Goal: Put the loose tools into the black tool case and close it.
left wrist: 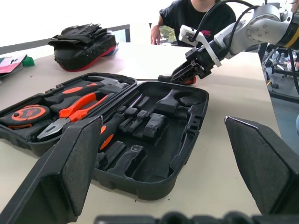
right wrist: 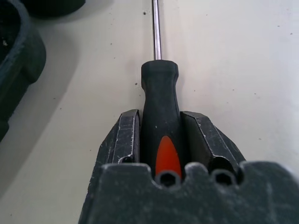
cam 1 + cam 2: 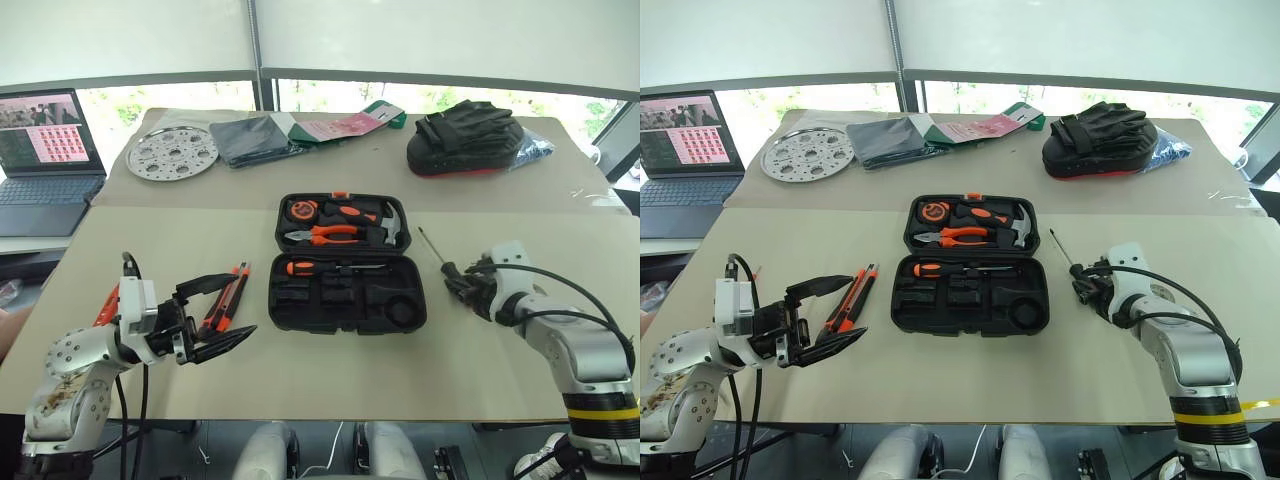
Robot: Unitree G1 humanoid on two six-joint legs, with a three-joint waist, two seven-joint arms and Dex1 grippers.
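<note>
Gripping a black-and-orange screwdriver (image 2: 160, 116) by its handle, your right pincer (image 3: 462, 280) sits on the tabletop (image 3: 470, 350) just right of the open black tool case (image 3: 345, 265); your left pincer (image 3: 215, 315) hovers wide and empty left of the case, beside the utility knife (image 3: 228, 298); another screwdriver (image 3: 325, 268) lies inside.

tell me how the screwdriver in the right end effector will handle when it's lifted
The screwdriver is probably stiff with its metal shaft. It may tip shaft-down, since the right end effector grips the handle's rear. On the table, its rounded handle could roll.
</note>
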